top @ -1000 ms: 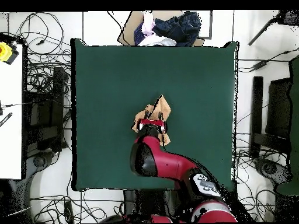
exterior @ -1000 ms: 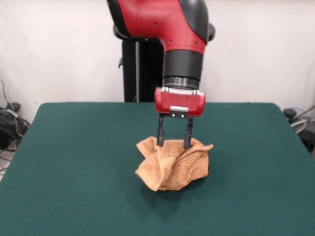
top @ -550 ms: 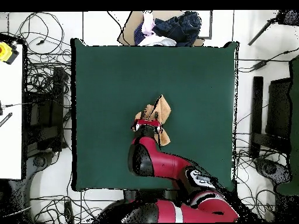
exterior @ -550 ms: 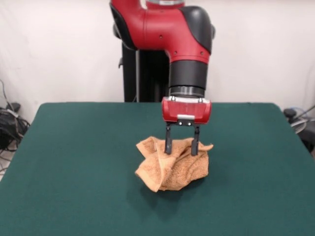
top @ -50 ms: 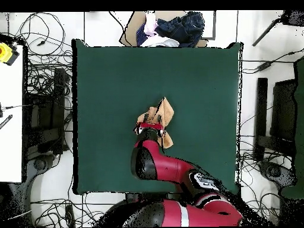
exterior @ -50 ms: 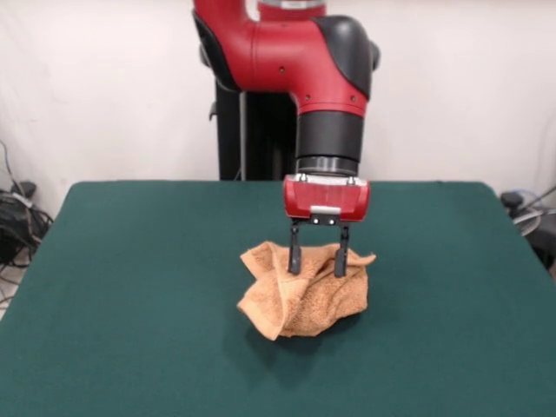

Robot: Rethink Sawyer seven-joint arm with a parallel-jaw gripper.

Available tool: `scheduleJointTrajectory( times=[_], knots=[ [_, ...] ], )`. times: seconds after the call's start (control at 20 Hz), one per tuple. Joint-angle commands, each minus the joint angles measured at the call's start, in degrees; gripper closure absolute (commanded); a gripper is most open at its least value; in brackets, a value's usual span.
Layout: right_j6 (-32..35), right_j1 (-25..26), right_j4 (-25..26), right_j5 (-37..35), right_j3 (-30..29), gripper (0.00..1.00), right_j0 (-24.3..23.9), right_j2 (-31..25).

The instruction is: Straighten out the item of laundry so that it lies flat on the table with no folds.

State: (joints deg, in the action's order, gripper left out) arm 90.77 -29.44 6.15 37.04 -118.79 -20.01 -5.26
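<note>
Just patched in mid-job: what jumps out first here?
The red arm comes down at a tilt at mid-table, its open gripper with fingertips in the top folds of a crumpled orange-tan towel. The towel sits bunched in a heap on the green table, far from flat.

The red and black arm (exterior @ -50 ms: pixel 295 61) bends down to a tilted wrist. Its gripper (exterior @ -50 ms: pixel 317 259) points down at a slant, the two dark fingers (exterior @ -50 ms: pixel 294 248) parted with a gap between them.
</note>
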Motion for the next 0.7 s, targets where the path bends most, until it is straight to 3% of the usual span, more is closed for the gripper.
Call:
scheduleJointTrajectory(
  times=[0.05, 0.7],
  knots=[
    [13.8, -0.6, 1.5, -1.2, 3.4, 0.00, -1.0, -4.8],
    [12.9, -1.9, 2.8, -3.4, 3.1, 0.00, -2.0, -5.4]
  ],
)
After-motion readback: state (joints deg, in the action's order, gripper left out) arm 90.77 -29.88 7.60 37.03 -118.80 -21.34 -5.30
